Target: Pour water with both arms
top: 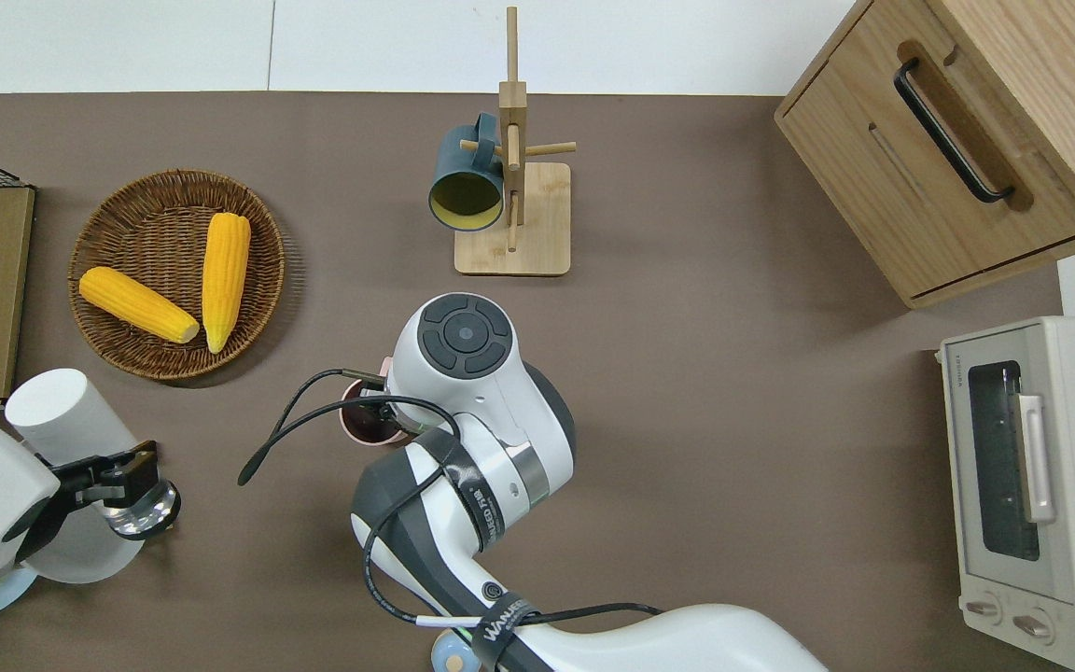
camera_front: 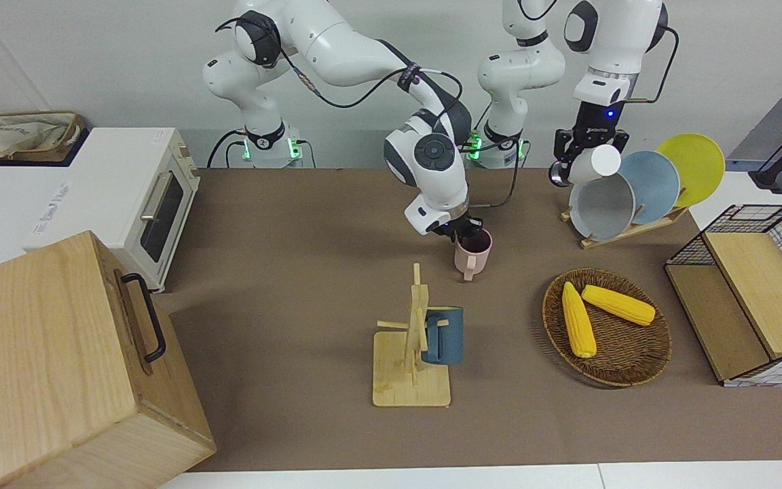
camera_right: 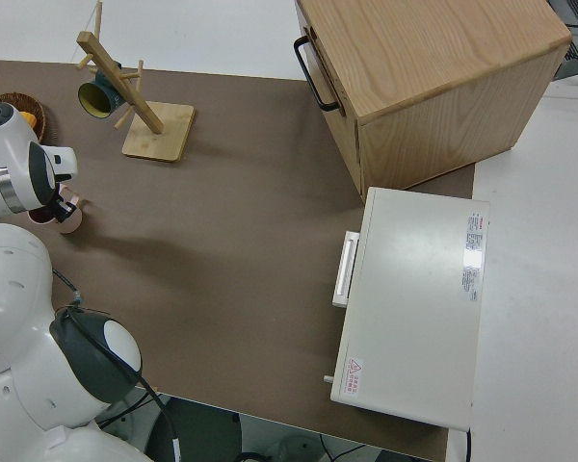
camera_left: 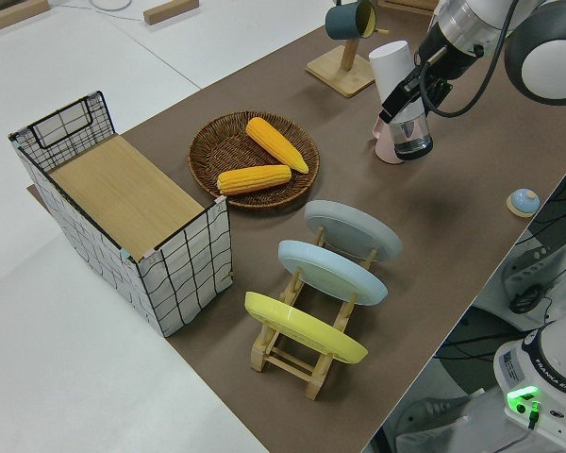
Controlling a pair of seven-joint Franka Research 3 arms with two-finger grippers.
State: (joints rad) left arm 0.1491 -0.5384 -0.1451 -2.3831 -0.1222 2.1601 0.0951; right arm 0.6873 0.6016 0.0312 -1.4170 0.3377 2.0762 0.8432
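My right gripper [camera_front: 464, 238] reaches down to a pink mug [camera_front: 474, 255] in the middle of the table, its fingers closed over the rim. From overhead the right arm's wrist covers most of the pink mug [top: 360, 427]. The mug's inside looks dark. My left gripper [camera_front: 584, 153] is up in the air, shut around a white cylinder [camera_front: 600, 163] that is tilted a little. This white cylinder [top: 60, 411] hangs over the table between the wicker basket and the plate rack. Its shiny end [top: 141, 509] points mostly down.
A wooden mug tree [camera_front: 413, 339] carrying a blue mug [camera_front: 444, 336] stands farther from the robots than the pink mug. A wicker basket [camera_front: 662, 339] holds two corn cobs. Also here: a plate rack [camera_front: 635, 193], a wire crate [camera_front: 751, 299], a toaster oven [camera_front: 140, 197] and a wooden cabinet [camera_front: 58, 367].
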